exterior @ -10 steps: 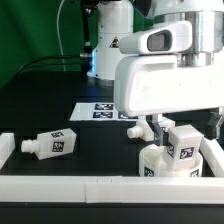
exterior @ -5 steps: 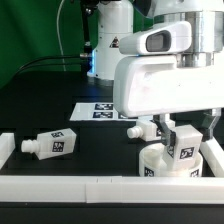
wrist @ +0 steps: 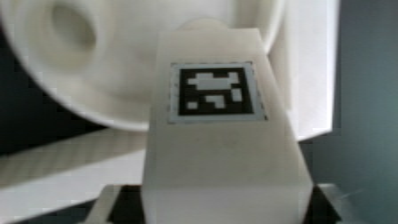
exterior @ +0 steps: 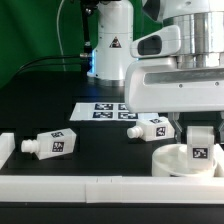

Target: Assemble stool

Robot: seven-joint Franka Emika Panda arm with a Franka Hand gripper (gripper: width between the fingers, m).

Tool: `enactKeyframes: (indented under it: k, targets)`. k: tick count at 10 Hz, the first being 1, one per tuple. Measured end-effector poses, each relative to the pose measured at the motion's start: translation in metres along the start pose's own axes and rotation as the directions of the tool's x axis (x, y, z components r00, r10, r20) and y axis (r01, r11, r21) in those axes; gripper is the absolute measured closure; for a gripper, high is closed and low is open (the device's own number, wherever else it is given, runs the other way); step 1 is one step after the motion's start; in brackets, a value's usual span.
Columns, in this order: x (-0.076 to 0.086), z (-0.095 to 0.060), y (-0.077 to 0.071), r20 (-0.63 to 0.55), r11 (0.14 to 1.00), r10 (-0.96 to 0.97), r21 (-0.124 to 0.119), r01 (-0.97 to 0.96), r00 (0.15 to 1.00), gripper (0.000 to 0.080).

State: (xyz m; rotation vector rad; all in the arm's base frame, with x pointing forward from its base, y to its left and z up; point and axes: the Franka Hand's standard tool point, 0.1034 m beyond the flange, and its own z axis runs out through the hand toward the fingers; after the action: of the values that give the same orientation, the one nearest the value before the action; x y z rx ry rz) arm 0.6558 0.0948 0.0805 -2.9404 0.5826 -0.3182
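The stool's round white seat [exterior: 172,161] lies at the exterior view's lower right against the front rail. One tagged white leg [exterior: 199,144] stands upright on the seat, and my gripper [exterior: 198,130] is shut on it from above. In the wrist view this leg [wrist: 217,110] fills the middle, its sides between my gripper's [wrist: 221,206] dark fingers [wrist: 121,203], with the seat [wrist: 80,60] and a socket behind it. A second leg [exterior: 148,128] lies on the table just behind the seat. Another leg [exterior: 50,144] lies on its side at the left.
The marker board [exterior: 100,110] lies flat behind the legs. A long white rail [exterior: 90,186] runs along the front and a short rail piece [exterior: 5,146] sits at the left. The robot's base [exterior: 108,45] stands at the back, with a green backdrop behind.
The jaws have closed on the upright leg. The hand, the leg and the seat under it now sit farther to the exterior view's right, uncovering the leg lying behind.
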Motion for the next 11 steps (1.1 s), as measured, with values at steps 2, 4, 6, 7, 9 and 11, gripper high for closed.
enactKeyframes:
  k: [2,4,6,7,9,11]
  targets:
    - [0.001,-0.001,0.006,0.015,0.976,0.218,0.002,-0.218,0.976,0.0466]
    - [0.001,-0.001,0.008,0.015,0.96,0.279,-0.003,-0.279,0.96,0.0466]
    - [-0.001,-0.001,0.011,0.015,0.904,0.428,-0.013,-0.428,0.904,0.0465]
    - [-0.005,-0.001,0.011,0.009,0.81,0.586,-0.027,-0.585,0.811,0.0464]
    - [-0.009,-0.001,0.014,-0.01,0.548,0.836,-0.041,-0.836,0.548,0.046]
    - [-0.014,-0.002,0.014,-0.009,0.356,0.934,-0.052,-0.933,0.357,0.0458]
